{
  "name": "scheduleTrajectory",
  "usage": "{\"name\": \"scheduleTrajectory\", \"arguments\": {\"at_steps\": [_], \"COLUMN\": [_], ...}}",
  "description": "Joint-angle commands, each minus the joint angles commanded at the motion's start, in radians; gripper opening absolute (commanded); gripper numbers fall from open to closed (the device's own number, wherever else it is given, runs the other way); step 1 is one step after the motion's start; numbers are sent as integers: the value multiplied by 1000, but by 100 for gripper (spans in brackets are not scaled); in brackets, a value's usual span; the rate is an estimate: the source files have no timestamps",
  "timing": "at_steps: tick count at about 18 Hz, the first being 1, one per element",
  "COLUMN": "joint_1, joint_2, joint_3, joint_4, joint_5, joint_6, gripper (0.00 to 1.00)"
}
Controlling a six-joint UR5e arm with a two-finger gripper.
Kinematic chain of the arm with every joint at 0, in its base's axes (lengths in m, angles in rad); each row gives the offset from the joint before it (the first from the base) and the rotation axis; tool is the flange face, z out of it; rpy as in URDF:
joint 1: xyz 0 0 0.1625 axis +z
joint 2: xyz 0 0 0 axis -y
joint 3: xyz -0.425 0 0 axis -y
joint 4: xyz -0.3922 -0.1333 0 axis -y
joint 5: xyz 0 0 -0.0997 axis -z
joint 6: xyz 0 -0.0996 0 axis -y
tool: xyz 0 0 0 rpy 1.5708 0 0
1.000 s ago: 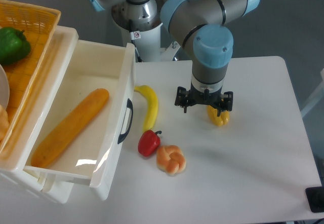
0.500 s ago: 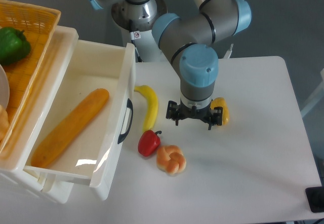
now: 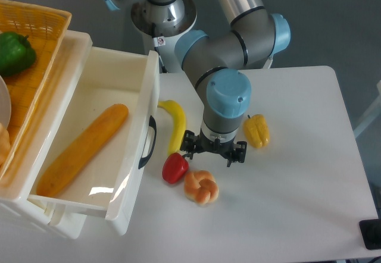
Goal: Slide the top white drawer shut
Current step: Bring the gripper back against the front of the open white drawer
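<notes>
The top white drawer (image 3: 95,96) stands pulled far out of the cabinet toward the table. Its black arched handle (image 3: 149,142) faces right. A long orange vegetable (image 3: 83,149) lies inside it. My gripper (image 3: 213,152) points straight down over the table, right of the drawer front, about a hand's width from the handle and apart from it. It hangs beside the red pepper (image 3: 174,168) and the bun (image 3: 201,187). The fingertips show below the arm's blue wrist, and the jaws stand wide open. Nothing shows in its grasp.
A banana (image 3: 175,123) lies close to the drawer front. A yellow pepper (image 3: 257,131) lies to the gripper's right. A woven yellow basket (image 3: 36,22) with a green pepper (image 3: 15,53) sits on the cabinet at the left. The robot base (image 3: 161,13) stands behind.
My gripper has moved left and toward the front, away from the yellow pepper, which stays on the table. It now hangs near the red pepper and bun. The drawer has not moved.
</notes>
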Motion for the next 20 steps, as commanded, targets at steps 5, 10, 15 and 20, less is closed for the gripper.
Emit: {"name": "scheduleTrajectory", "arguments": {"at_steps": [5,10,15,20], "joint_1": [-18,-41,-51,-57], "joint_2": [2,0,0,5], "joint_3": [-6,-5,-8,-6], "joint_4": [0,0,-3,-23], "joint_5": [-8,-25,-29,-38], "joint_6": [-15,-28,-44,-45], "gripper": [100,100,100,100]}}
